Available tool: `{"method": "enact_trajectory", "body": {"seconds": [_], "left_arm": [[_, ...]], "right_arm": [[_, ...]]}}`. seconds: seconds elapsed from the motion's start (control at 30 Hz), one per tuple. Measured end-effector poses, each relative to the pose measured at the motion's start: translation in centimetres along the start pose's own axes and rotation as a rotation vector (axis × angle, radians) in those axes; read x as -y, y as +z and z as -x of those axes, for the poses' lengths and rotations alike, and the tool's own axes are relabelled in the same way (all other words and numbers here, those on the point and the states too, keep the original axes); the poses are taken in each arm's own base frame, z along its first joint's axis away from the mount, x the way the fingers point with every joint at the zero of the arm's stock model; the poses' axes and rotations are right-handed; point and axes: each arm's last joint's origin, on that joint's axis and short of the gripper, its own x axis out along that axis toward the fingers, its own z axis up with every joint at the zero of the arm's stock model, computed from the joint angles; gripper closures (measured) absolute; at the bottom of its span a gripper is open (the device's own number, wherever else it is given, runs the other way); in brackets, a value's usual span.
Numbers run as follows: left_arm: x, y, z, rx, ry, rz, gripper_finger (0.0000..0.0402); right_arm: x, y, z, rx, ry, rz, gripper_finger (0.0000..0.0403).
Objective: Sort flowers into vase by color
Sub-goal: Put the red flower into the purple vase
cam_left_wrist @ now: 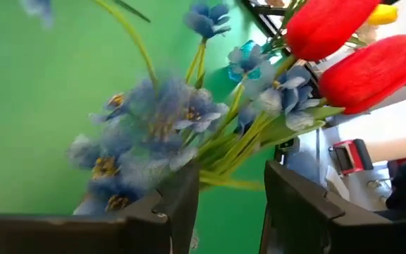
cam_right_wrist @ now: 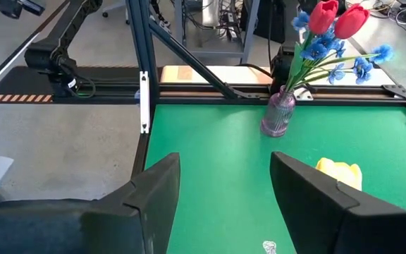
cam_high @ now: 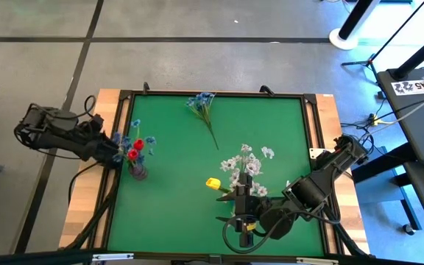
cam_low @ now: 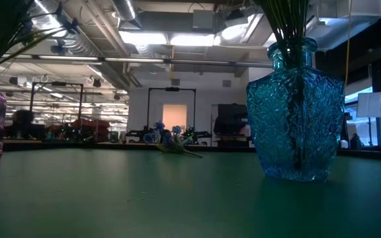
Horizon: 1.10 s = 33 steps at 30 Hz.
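A purple vase (cam_high: 139, 172) stands near the table's left edge and holds blue sprigs (cam_high: 132, 140) and two red buds (cam_high: 135, 149). My left gripper (cam_high: 119, 154) sits among them from the left, open; in the left wrist view green stalks (cam_left_wrist: 232, 156) run across the gap between its fingers (cam_left_wrist: 225, 212). A blue glass vase (cam_low: 296, 112) near the front edge holds white sprigs (cam_high: 246, 163); a yellow bud (cam_high: 212, 182) juts out beside them. One blue sprig (cam_high: 203, 107) lies flat near the far edge. My right gripper (cam_high: 227, 208) hovers open just in front of the blue vase.
The green mat (cam_high: 175, 213) is bare between the two vases and along the front left. Black frame rails (cam_high: 212, 94) border the mat. In the right wrist view the purple vase (cam_right_wrist: 279, 116) and the yellow bud (cam_right_wrist: 339, 173) lie ahead of the open fingers.
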Motion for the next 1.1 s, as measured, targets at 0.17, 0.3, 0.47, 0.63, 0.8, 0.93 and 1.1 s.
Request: {"method": "enact_trajectory", "body": {"seconds": [0.17, 0.3, 0.47, 0.63, 0.8, 0.93, 1.1], "left_arm": [[-0.2, -0.1, 0.3, -0.008, 0.029, 0.015, 0.0249], [-0.3, -0.1, 0.3, 0.02, 0.057, -0.007, 0.0249], [0.2, 0.7, 0.3, 0.142, 0.045, -0.128, 0.0249], [2.0, 2.4, 0.8, 0.385, -0.048, -0.312, 0.0249], [3.4, 3.8, 1.7, 0.594, -0.12, -0.428, 0.0249], [4.2, 4.2, 0.7, 0.646, -0.211, -0.479, 0.025], [5.5, 5.0, -2.6, 0.615, -0.319, -0.534, 0.025]], "right_arm": [[0.0, 0.0, 0.0, 0.0, 0.0, 0.0, 0.0182], [0.0, 0.0, 0.0, 0.0, 0.0, 0.0, 0.0182], [0.0, 0.0, 0.0, 0.003, -0.008, 0.0, 0.0182], [0.4, 0.4, -0.2, 0.051, -0.077, -0.019, 0.0182], [1.2, 1.6, -0.5, 0.12, -0.084, -0.027, 0.0182], [2.0, 2.4, -0.5, 0.158, -0.098, -0.007, 0.0182], [3.5, 2.7, -1.3, 0.153, -0.134, -0.007, 0.0182]]}}
